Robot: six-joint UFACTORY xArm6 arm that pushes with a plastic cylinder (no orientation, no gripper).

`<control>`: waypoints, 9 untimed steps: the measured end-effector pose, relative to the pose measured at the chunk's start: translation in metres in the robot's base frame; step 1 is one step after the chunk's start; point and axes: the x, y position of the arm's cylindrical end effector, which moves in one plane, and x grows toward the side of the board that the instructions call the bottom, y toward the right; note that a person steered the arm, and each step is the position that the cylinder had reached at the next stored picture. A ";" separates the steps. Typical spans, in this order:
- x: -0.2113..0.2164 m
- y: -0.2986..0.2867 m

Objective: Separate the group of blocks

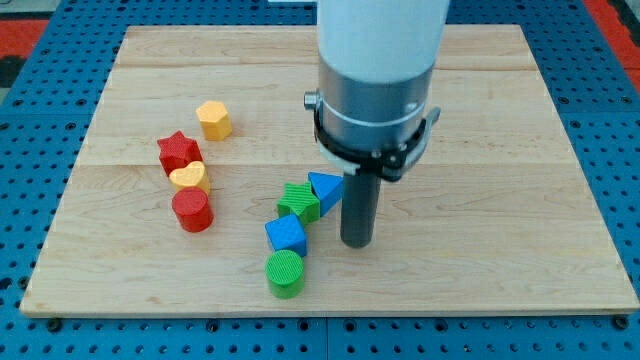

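My tip (357,243) rests on the board just right of the blue triangle block (324,188) and the green star block (299,201). Those two touch. Below them lie a blue cube (286,235) and a green cylinder (286,273), close in a line. To the view's left a red star block (179,152), a yellow heart block (189,178) and a red cylinder (192,210) sit close together in a column. A yellow hexagon block (214,119) lies apart, above and right of the red star.
The wooden board (500,120) lies on a blue perforated table (30,120). The arm's white and grey body (375,70) hangs over the board's upper middle and hides part of it.
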 end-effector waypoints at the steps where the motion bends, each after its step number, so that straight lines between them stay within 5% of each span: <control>1: 0.002 -0.042; 6: -0.042 -0.100; 9: -0.039 0.002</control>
